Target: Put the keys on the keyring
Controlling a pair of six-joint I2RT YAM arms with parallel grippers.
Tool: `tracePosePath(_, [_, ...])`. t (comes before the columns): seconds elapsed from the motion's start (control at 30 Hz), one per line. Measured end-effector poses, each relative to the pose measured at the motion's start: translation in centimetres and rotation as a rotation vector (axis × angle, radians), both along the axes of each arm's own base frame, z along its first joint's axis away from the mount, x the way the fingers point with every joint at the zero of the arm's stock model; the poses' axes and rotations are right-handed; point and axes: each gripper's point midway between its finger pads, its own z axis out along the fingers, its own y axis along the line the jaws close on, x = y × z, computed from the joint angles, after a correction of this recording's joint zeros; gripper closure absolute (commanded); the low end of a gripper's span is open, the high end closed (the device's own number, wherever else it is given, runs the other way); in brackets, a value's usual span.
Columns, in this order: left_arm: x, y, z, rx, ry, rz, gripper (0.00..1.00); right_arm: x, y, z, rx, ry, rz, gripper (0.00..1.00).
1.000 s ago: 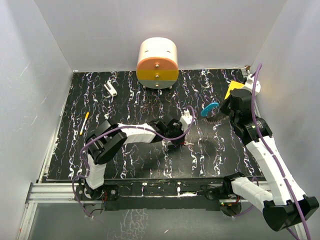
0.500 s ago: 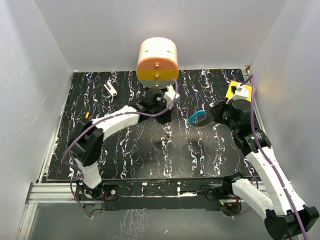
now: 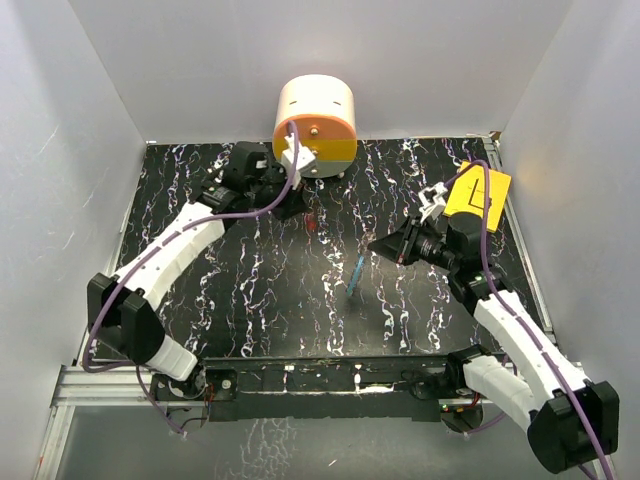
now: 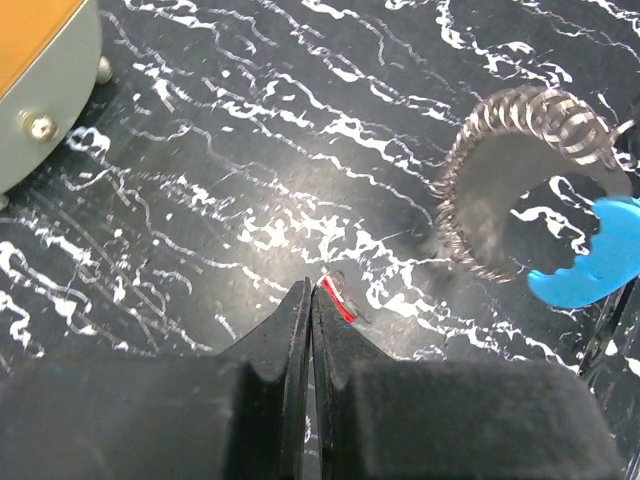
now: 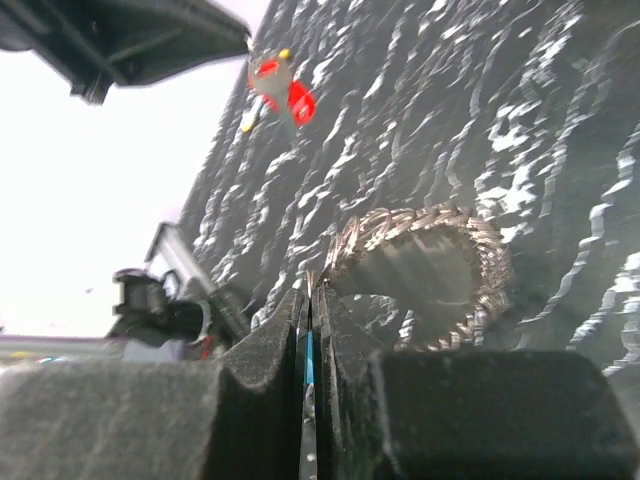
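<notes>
My left gripper point(image 4: 310, 290) is shut on the small red key point(image 4: 338, 301), which sticks out past its fingertips well above the black marbled table. From above, the left gripper point(image 3: 300, 203) is stretched out in front of the drum, with the key point(image 3: 312, 222) below its tip. My right gripper point(image 5: 310, 295) is shut on the blue band of the keyring; the ribbed wire coil point(image 5: 430, 265) curves out beyond its jaws. The left wrist view shows the coil point(image 4: 500, 150) and blue band point(image 4: 590, 265) to the key's right, apart from it. From above, the keyring point(image 3: 356, 274) appears edge-on, left of the right gripper point(image 3: 378, 245).
An orange and white drum point(image 3: 315, 125) stands at the back middle, close to the left gripper, and its corner point(image 4: 40, 80) shows in the left wrist view. A yellow card point(image 3: 478, 190) lies at the back right. White walls enclose the table.
The left arm swung from the table's middle to the back near the drum, carrying the key. The right gripper moved left and lower with the keyring, uncovering the yellow card.
</notes>
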Motion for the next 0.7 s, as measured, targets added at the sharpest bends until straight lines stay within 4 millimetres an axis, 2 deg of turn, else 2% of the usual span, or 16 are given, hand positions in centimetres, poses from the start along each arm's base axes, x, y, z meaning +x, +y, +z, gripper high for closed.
tracePosePath(0.17, [0.4, 3.1, -0.1, 0.005, 0.02, 0.039, 1.0, -2.1, 1.9, -3.0, 0.135, 0.109, 0.108, 0.92])
tracePosePath(0.27, [-0.5, 3.3, -0.2, -0.016, 0.038, 0.023, 1.0, -3.5, 2.3, -5.4, 0.182, 0.19, 0.136, 0.92])
tracePosePath(0.33, [-1.4, 3.0, -0.9, -0.031, 0.072, -0.001, 1.0, -4.3, 2.8, -6.5, 0.22, 0.226, 0.154, 0.92])
tracePosePath(0.5, [-2.5, 2.2, -3.3, -0.05, 0.17, -0.036, 1.0, -5.7, 4.1, -6.7, 0.302, 0.253, 0.204, 0.92])
tracePosePath(0.6, [-2.6, 1.6, -3.6, -0.071, 0.195, -0.059, 1.0, -6.2, 4.9, -6.1, 0.333, 0.254, 0.238, 0.92])
tracePosePath(0.7, [-2.6, 1.2, -2.8, -0.088, 0.192, -0.081, 1.0, -6.5, 5.5, -5.6, 0.346, 0.252, 0.264, 0.92])
